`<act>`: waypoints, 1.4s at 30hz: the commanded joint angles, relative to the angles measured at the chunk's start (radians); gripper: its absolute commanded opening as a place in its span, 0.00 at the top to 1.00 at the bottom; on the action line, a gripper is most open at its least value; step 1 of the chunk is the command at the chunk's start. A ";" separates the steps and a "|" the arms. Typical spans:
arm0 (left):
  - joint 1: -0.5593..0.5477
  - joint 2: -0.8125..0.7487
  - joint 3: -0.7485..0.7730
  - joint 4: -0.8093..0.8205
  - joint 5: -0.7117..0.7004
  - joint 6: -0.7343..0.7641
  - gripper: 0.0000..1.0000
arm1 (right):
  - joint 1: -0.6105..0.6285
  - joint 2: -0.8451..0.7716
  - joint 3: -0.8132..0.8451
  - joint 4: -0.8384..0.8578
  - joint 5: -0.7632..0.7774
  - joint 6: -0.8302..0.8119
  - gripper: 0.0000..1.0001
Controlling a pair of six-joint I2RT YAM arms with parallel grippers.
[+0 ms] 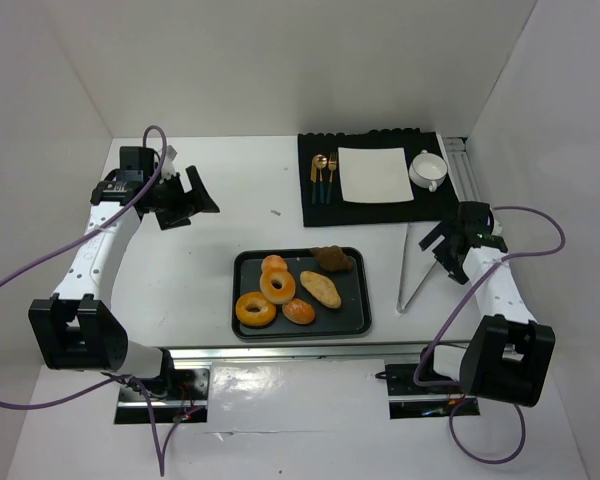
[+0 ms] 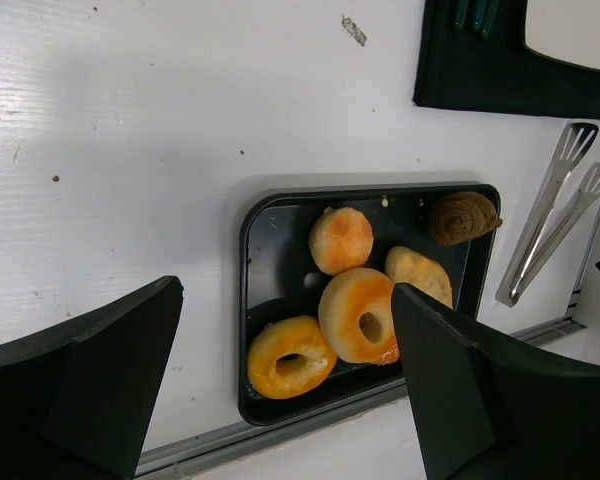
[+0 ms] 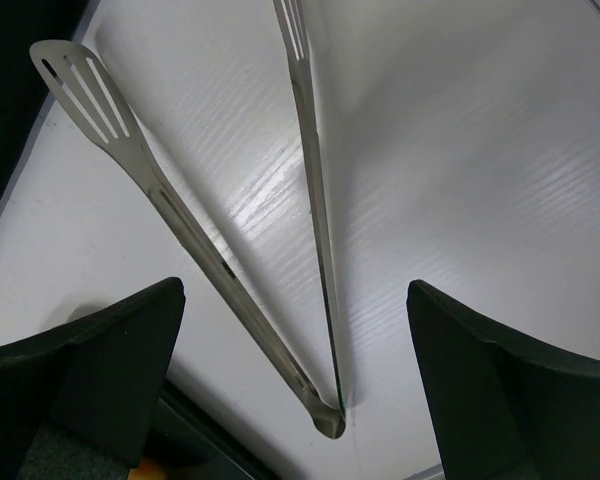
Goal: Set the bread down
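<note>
Right gripper hangs wide open, the tongs between its jaws; closing squarely across both blades seems best. Ring-shaped bread lies on the tray, ahead of the left gripper's equally wide jaws.

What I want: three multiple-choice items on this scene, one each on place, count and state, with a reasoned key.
1. Where do the tongs lie? A. On the table, right of the tray. B. In the tray. C. On the black mat.
2. How many ring-shaped breads are in the tray? A. One. B. Two. C. Four.
3. How is the right gripper? A. Shut on the tongs. B. Open above the tongs. C. Shut on a bread.
Key: 1A, they lie on white table beside the tray; 2B, only two pieces have holes; 3B, its fingers stand apart, touching nothing.
</note>
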 commanded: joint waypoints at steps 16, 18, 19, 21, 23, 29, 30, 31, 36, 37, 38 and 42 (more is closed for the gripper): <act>0.005 -0.007 -0.010 0.011 0.035 0.017 0.00 | 0.091 -0.098 -0.154 0.089 -0.021 -0.052 0.01; 0.005 -0.007 -0.010 0.020 0.035 0.006 0.00 | 0.102 -0.080 -0.154 0.120 -0.047 -0.052 0.01; 0.005 -0.007 -0.010 0.020 0.044 0.006 0.00 | 0.125 -0.080 -0.166 0.132 -0.058 -0.052 0.01; 0.005 -0.007 -0.010 0.020 0.044 0.006 0.00 | 0.136 -0.070 -0.176 0.158 -0.058 -0.052 0.01; 0.005 -0.007 -0.010 0.020 0.044 0.006 0.00 | 0.165 -0.060 -0.176 0.177 -0.077 -0.063 0.01; 0.005 0.013 -0.010 0.020 0.044 0.006 0.00 | 0.229 0.072 -0.162 0.180 0.011 -0.037 0.01; 0.005 0.013 -0.010 0.020 0.044 0.006 0.00 | 0.239 0.089 -0.150 0.171 0.033 -0.014 0.01; 0.005 0.013 -0.010 0.020 0.044 0.006 0.00 | 0.248 0.104 -0.150 0.162 0.065 -0.014 0.01; 0.005 0.024 -0.010 0.020 0.035 0.006 0.00 | 0.272 0.146 -0.150 0.229 0.120 0.012 0.01; 0.005 0.024 -0.010 0.020 0.035 0.006 0.00 | 0.272 0.159 -0.150 0.247 0.132 0.012 0.01; 0.005 0.024 -0.010 0.029 0.035 0.006 0.00 | 0.272 0.179 -0.150 0.264 0.166 0.012 0.01; 0.005 0.033 -0.010 0.029 0.035 0.015 0.00 | 0.282 0.244 -0.124 0.322 0.200 0.000 0.07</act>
